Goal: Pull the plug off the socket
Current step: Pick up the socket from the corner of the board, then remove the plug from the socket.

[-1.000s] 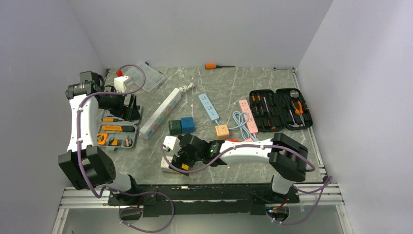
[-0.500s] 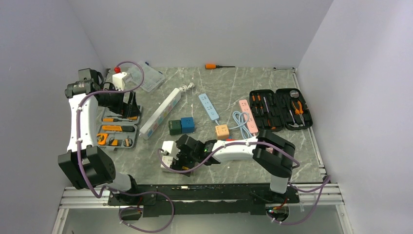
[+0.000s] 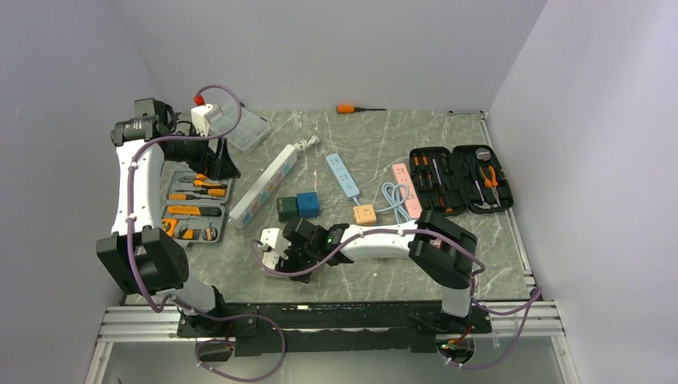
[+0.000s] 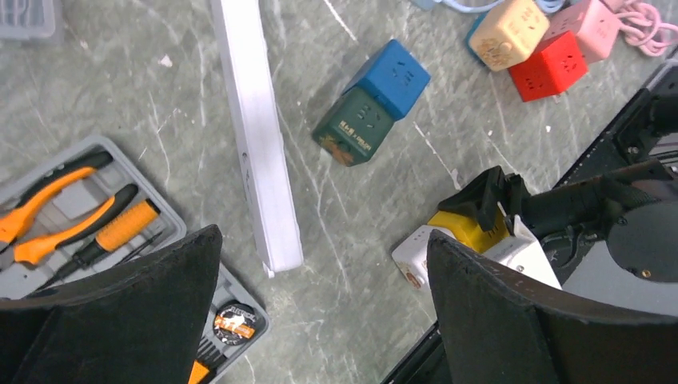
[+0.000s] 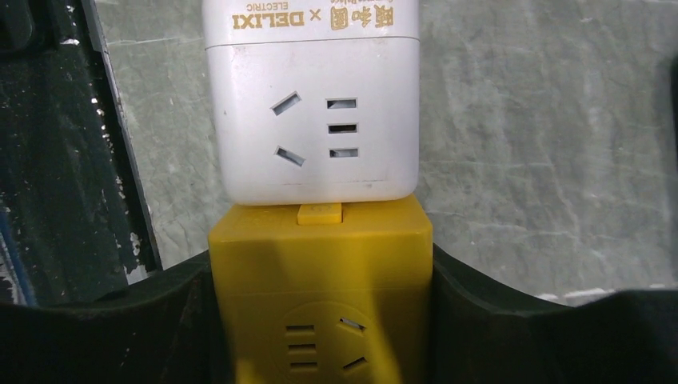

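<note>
A yellow cube plug [image 5: 320, 296] sits pushed into a white cube socket [image 5: 313, 120] near the table's front edge. My right gripper [image 5: 320, 276] is shut on the plug, a black finger [image 5: 160, 320] pressed against each side. In the top view the right gripper [image 3: 292, 250] covers the plug, and only the socket [image 3: 272, 238] shows to its left. The left wrist view shows the plug [image 4: 468, 230] and the socket [image 4: 420, 258] from above. My left gripper [image 4: 320, 264] hangs open and empty, high over the left side of the table [image 3: 217, 162].
A long white power strip [image 3: 264, 186] lies diagonally mid-table, with green [image 3: 288, 209] and blue [image 3: 308, 203] cubes beside it. An orange cube [image 3: 364, 214], blue strip [image 3: 342, 174] and pink strip [image 3: 408, 192] lie further right. Open tool cases sit at the left [image 3: 192, 212] and right [image 3: 460, 178].
My right gripper has moved down and closed from wide open onto the yellow plug. The left arm has swung a little toward the back and right, still open.
</note>
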Motion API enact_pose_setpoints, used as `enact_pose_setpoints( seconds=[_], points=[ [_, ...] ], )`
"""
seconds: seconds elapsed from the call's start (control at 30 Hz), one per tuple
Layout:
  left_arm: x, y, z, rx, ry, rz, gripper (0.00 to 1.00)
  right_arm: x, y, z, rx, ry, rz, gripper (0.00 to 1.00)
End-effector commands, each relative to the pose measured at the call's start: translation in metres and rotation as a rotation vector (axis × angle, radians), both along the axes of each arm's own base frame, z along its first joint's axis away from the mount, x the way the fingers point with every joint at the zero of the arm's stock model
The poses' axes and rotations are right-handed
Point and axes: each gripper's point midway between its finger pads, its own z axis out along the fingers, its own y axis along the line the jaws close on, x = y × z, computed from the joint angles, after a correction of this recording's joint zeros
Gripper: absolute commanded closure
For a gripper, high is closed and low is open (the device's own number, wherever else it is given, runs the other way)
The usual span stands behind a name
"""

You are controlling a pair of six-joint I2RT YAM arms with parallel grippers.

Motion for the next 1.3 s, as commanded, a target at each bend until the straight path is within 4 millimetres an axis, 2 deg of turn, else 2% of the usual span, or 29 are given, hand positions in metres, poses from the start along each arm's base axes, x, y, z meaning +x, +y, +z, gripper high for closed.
enact_pose_setpoints(
  seconds=[0.0, 0.07, 0.2, 0.37, 0.43, 0.53, 0.73, 0.97, 1.27],
  points=[
    [-0.020, -0.027, 0.029, -0.127, -0.032, -0.152, 0.01, 0.012, 0.013, 0.076, 0.150, 0.005, -0.024, 1.00],
    [-0.046, -0.040, 0.032, -0.140, -0.016, -0.247, 0.01, 0.016, 0.003, 0.088, 0.167, -0.018, -0.055, 1.00],
    [-0.082, -0.055, 0.032, -0.138, -0.061, -0.322, 0.01, 0.016, -0.014, 0.114, 0.276, -0.049, -0.110, 1.00],
    [-0.123, -0.091, 0.037, -0.181, -0.185, -0.509, 0.01, 0.011, -0.026, 0.169, 0.504, -0.057, -0.119, 1.00],
    [-0.140, -0.107, 0.033, -0.198, -0.207, -0.611, 0.01, 0.012, -0.032, 0.185, 0.531, -0.069, -0.127, 1.00],
    [-0.155, -0.127, 0.023, -0.203, -0.170, -0.717, 0.00, 0.007, -0.037, 0.207, 0.566, -0.071, -0.101, 1.00],
    [-0.170, -0.142, 0.024, -0.222, -0.216, -0.847, 0.01, 0.001, -0.045, 0.214, 0.571, -0.074, -0.085, 1.00],
    [-0.164, -0.149, 0.008, -0.230, -0.195, -0.918, 0.01, 0.000, -0.029, 0.218, 0.538, -0.033, -0.044, 1.00],
    [-0.177, -0.151, -0.003, -0.227, -0.254, -0.975, 0.01, 0.012, -0.019, 0.237, 0.551, -0.030, -0.018, 1.00]
  ],
)
